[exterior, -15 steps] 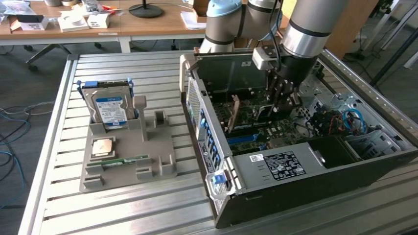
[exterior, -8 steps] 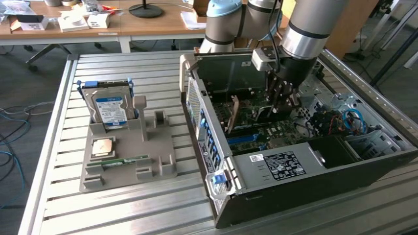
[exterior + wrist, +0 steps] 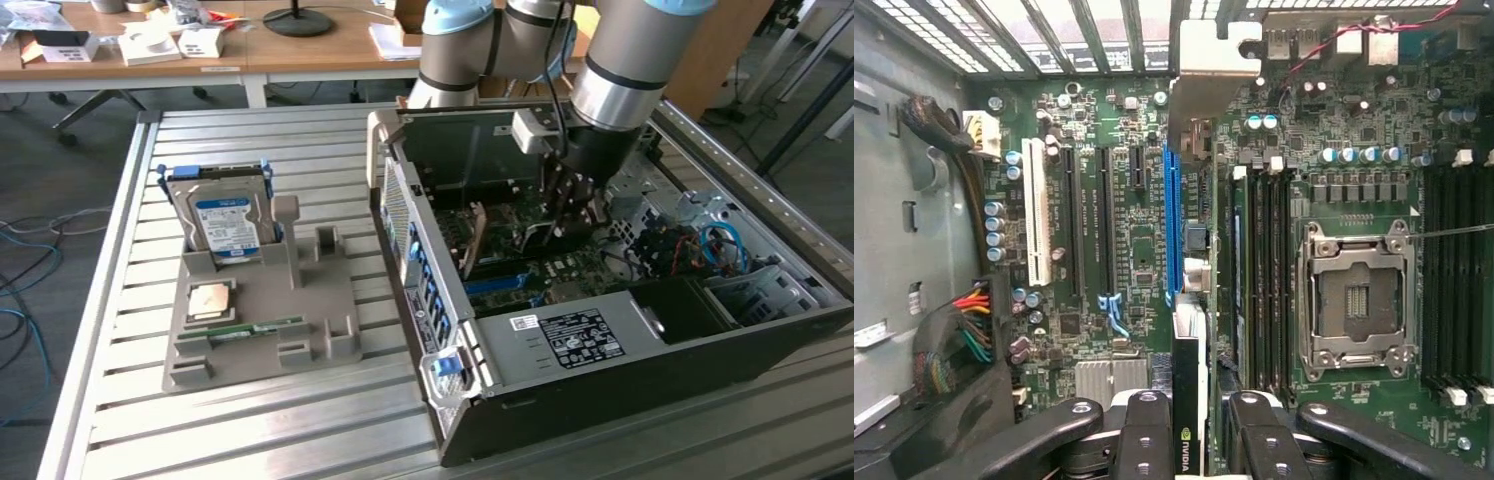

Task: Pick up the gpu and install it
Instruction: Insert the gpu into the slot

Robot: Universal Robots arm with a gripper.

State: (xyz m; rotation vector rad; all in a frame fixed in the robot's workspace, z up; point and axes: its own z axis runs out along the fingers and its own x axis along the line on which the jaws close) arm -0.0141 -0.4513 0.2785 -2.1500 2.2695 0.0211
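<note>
Reaching down into the open computer case (image 3: 614, 350), the gripper (image 3: 1199, 405) has its jaws pinched narrow on the gpu (image 3: 1187, 445), one jaw on each face of the card. The gpu stands on edge over the motherboard (image 3: 1144, 250), just beside the blue slot (image 3: 1171, 220) with its long axis parallel to that slot. Its silver bracket (image 3: 1209, 60) points at the case's vented wall, away from the jaws. Whether its lower edge touches the slot, I cannot tell. Out on the slatted surface (image 3: 267, 430), a grey tray (image 3: 314, 320) carries a hard drive (image 3: 224, 225) and a memory stick (image 3: 240, 330).
</note>
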